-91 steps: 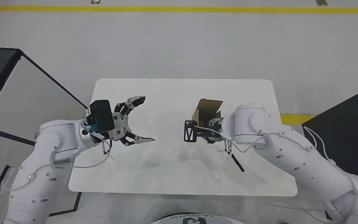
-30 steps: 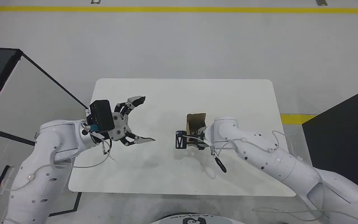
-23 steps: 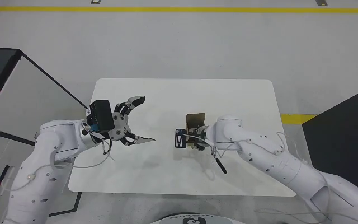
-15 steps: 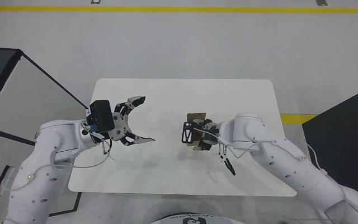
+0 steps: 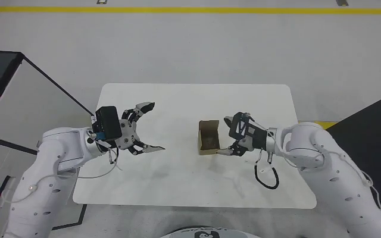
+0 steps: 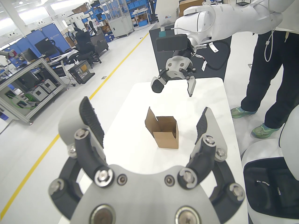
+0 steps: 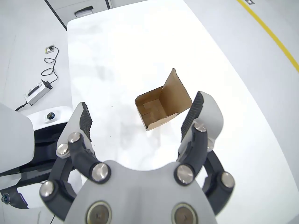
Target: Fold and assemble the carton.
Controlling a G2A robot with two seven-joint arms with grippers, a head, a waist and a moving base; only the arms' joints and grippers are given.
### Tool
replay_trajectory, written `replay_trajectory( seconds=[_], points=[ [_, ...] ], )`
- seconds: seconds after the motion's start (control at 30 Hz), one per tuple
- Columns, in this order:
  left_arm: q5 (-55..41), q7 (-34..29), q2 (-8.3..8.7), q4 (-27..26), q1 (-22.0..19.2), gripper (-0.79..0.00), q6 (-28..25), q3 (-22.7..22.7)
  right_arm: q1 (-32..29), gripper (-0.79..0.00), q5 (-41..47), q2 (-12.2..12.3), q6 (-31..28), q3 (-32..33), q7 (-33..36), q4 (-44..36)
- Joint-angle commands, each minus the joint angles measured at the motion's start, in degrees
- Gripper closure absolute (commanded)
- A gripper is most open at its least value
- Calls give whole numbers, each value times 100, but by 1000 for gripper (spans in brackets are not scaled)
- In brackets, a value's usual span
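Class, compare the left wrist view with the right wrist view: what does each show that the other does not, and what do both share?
Left wrist view, not the right: the carton's closed outer walls, and the right arm held above the table's far end.
Right wrist view, not the left: the carton's inside, down to its folded bottom.
Both: the carton upright on the table, top open, one flap raised; the right gripper open, apart from it.
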Motion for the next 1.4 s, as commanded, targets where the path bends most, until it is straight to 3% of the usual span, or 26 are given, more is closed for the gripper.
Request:
replay_trajectory(
  seconds=[0.0, 0.17, 0.27, 0.53, 0.67, 1.07, 1.33, 1.37],
  points=[
    [0, 0, 0, 0, 0, -785, 0, 0, -1, -785, 3, 0, 0, 1, -1, 0],
    [0, 0, 0, 0, 0, -785, 0, 0, -1, -785, 3, 0, 0, 1, -1, 0],
    [0, 0, 0, 0, 0, -785, 0, 0, -138, -785, 821, 11, -198, 112, -280, 356],
    [0, 0, 0, 0, 0, -785, 0, 0, -488, -785, 3913, 204, -776, 698, 480, 1558],
    [0, 0, 0, 0, 0, -785, 0, 0, -532, -785, 5577, 267, -450, 611, 1302, 2064],
    [-49, -135, -9, 4, 31, -785, 203, 52, -573, -785, 5662, 250, -339, 571, 1138, 2122],
    [-780, -1634, 26, -28, -131, -785, 290, 535, -528, -785, 6120, 248, 73, 494, 1514, 2603],
    [-910, -1769, 29, -30, -171, -579, 367, 551, -517, -751, 6149, 248, 79, 495, 1544, 2620]
  ],
)
